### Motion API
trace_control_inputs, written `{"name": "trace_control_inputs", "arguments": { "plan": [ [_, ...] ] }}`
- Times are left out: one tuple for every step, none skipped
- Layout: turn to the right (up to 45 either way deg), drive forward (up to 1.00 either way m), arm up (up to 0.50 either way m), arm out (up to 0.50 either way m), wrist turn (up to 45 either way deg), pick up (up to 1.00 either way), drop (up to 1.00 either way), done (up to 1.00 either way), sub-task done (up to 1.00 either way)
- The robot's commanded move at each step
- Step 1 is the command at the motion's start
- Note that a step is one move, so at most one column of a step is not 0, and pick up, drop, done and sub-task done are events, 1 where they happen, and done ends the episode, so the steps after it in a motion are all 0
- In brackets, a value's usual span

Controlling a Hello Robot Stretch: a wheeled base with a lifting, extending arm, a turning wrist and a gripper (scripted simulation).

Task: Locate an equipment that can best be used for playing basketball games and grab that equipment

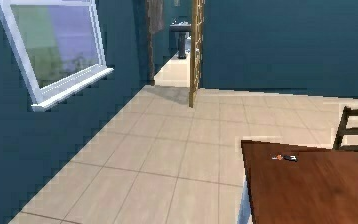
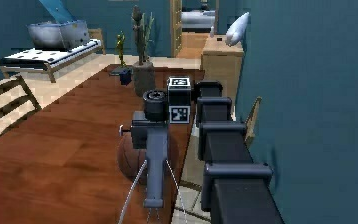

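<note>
White squares with black marks [image 2: 179,85] stand beside the dark pincer [image 2: 154,188].

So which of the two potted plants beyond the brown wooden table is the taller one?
The spindly plant in the large dark pot; the leafy plant in the small blue pot left of it stands much lower.

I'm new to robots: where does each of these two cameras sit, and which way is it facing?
Forward view: on the robot, facing ahead and slightly down at tiled floor, window, doorway; nothing of its own body.
Arm side view: on its body, facing sideways across the table to plants and bed; arm and pincer show.
Shared: the table and chair.
</note>
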Motion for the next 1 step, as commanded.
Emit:
{"name": "trace_control_inputs", "arguments": {
  "plan": [
    [0.0, 0.00, 0.00, 0.00, 45.0, 0.00, 0.00, 0.00, 0.00]
  ]
}}
